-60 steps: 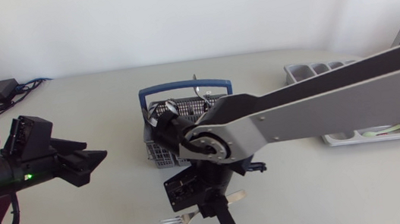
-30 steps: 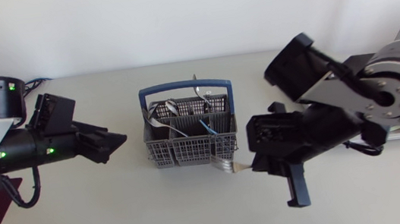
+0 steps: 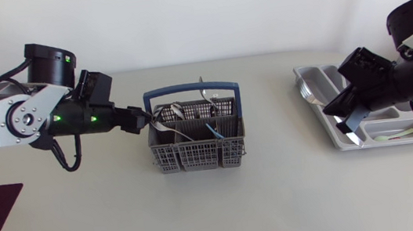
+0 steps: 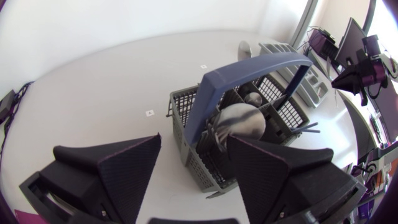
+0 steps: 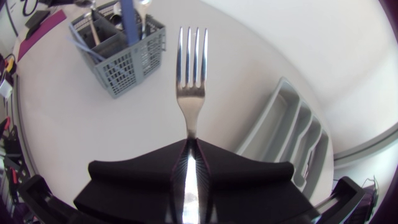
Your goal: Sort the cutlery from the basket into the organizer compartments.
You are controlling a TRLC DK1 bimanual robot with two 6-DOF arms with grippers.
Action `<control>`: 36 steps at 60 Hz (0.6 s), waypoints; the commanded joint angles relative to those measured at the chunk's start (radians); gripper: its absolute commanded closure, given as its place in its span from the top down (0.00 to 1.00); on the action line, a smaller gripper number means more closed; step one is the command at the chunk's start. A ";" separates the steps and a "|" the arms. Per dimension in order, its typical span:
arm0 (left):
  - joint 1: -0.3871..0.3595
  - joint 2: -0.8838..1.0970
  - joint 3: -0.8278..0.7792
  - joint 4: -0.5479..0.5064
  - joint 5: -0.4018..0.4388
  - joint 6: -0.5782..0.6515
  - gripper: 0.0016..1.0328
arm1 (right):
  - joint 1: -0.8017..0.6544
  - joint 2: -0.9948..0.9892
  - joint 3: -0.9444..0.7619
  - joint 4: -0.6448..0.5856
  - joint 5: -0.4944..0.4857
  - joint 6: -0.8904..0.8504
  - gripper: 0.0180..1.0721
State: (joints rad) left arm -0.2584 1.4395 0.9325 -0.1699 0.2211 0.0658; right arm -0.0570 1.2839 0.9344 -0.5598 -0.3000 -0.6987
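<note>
Fork (image 5: pixel 189 93): clamped by its handle in the right hand (image 5: pixel 192 148), with the tines sticking straight out past the fingertips. It is not in any compartment.
Right hand: closed narrow on the fork's handle. In the head view it hangs above the organizer (image 3: pixel 314 78), at the end nearest the basket.
Left hand (image 4: pixel 193 140): spread wide and empty at the rim of the basket (image 3: pixel 196 158). The blue handle (image 4: pixel 249 68) and a spoon (image 4: pixel 242 121) are just ahead between the fingers, and it touches neither.
Basket: stands mid-worktop (image 3: pixel 109 222), well apart from the organizer.
Done: one pale piece (image 3: pixel 395 136) seems to lie in the organizer's long compartment, though I cannot tell what kind.
To do: several pieces stand in the basket, so I judge the sorting to be at an early stage. Setting the fork down looks like the step in hand.
</note>
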 commanded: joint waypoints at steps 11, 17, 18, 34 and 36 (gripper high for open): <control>-0.048 0.036 0.035 0.043 -0.094 -0.063 0.70 | -0.222 0.226 0.213 0.061 -0.018 0.182 0.08; -0.059 0.036 0.034 0.046 -0.112 -0.075 0.67 | -0.279 0.341 0.317 0.063 -0.004 0.208 0.08; -0.061 0.036 0.034 0.046 -0.112 -0.075 0.67 | -0.287 0.359 0.334 0.066 0.002 0.209 0.08; -0.056 0.027 0.017 0.046 -0.114 -0.077 0.67 | -0.348 0.652 0.624 0.095 0.087 0.219 0.08; -0.056 0.024 0.014 0.046 -0.112 -0.077 0.67 | -0.351 0.683 0.659 0.095 0.091 0.223 0.08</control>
State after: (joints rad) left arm -0.3111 1.4582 0.9379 -0.1356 0.1139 0.0181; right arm -0.3927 1.8889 1.5143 -0.4740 -0.2230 -0.5026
